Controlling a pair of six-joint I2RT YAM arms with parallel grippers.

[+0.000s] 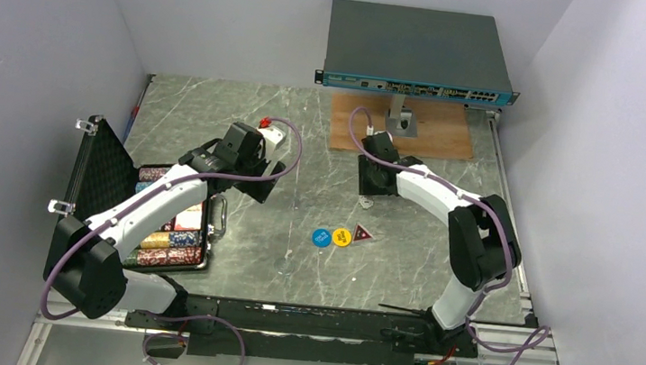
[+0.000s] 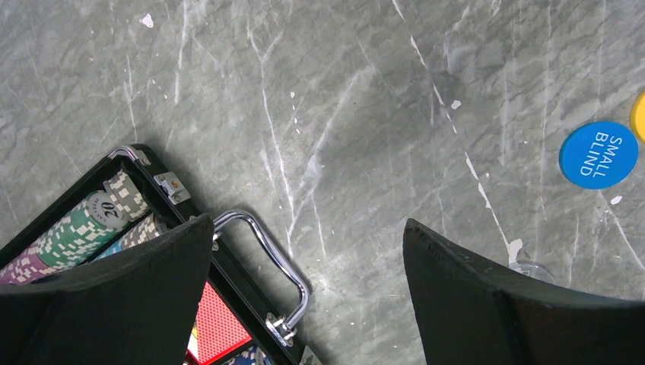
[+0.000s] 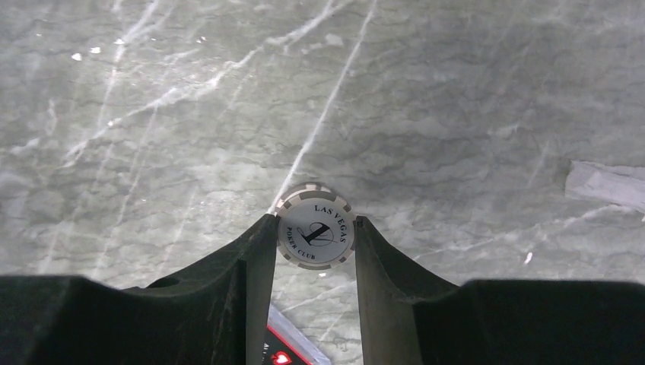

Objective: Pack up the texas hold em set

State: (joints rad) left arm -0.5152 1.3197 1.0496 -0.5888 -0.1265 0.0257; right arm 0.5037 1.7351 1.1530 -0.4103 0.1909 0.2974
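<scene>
The black briefcase (image 1: 95, 178) lies open at the table's left, its foam lid raised, with rows of coloured chips (image 1: 170, 241) inside. In the left wrist view its silver handle (image 2: 268, 257), chip rows (image 2: 80, 228) and a red card box (image 2: 217, 327) show. My left gripper (image 2: 308, 224) hangs open over bare table right of the handle. My right gripper (image 3: 314, 228) is shut on a white "Las Vegas Poker Club" chip (image 3: 314, 226), held by its edges above the table. A blue disc (image 1: 321, 237), a yellow disc (image 1: 342, 236) and a red triangular token (image 1: 361, 233) lie mid-table.
A big grey network switch (image 1: 419, 52) stands at the back on a stand over a wooden board (image 1: 433, 132). White walls close in left, right and behind. A pale flat strip (image 3: 605, 186) lies on the table right of the held chip.
</scene>
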